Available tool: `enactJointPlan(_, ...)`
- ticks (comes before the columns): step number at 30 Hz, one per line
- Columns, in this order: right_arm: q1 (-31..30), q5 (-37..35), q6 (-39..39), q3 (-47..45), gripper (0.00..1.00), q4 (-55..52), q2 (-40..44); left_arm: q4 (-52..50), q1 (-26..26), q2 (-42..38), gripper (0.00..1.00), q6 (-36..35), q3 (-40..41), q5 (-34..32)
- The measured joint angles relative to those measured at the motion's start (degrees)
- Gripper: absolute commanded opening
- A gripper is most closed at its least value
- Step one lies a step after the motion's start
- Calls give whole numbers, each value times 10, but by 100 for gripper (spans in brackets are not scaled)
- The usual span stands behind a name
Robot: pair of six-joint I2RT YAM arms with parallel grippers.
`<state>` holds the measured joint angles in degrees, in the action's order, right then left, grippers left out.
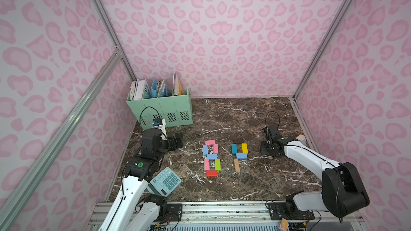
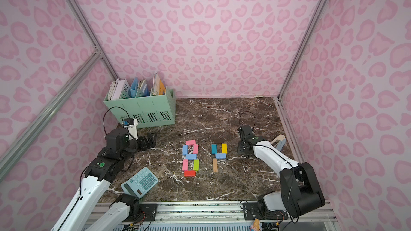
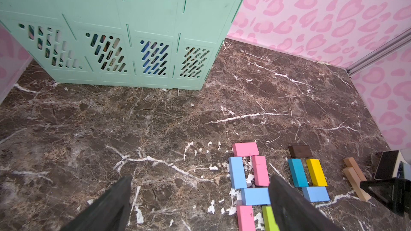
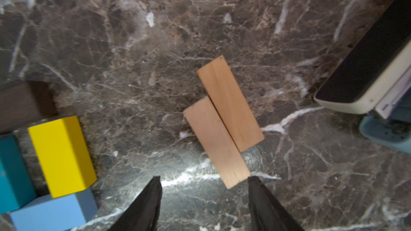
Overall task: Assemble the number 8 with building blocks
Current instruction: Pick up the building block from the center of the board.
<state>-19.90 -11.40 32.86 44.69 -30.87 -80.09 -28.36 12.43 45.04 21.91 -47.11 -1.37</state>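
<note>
In both top views, a full figure of pink, light blue, green and red building blocks lies mid-table. To its right stand a dark brown block, a teal one, a yellow one, a light blue one and a bare wood one. Two more wood blocks lie side by side under my right gripper. It is open, and one fingertip sits by the nearer block's end. My left gripper is wide open over bare table, left of the pink figure.
A mint green file organizer stands at the back left. A light-blue calculator lies at the front left by the left arm. A cream and blue object sits by the right wall, close to the right arm.
</note>
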Motion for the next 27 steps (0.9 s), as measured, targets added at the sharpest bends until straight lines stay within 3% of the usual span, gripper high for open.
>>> enactJointPlan(10, 27, 0, -36, -7, 58, 32, -55, 0, 0, 0, 98, 0, 0, 0)
enactJointPlan(20, 21, 22, -61, -8, 26, 57, -74, 0, 0, 0, 99, 0, 0, 0)
enactJointPlan(27, -29, 33, -56, -12, 15, 53, -56, 0, 0, -1, 98, 0, 0, 0)
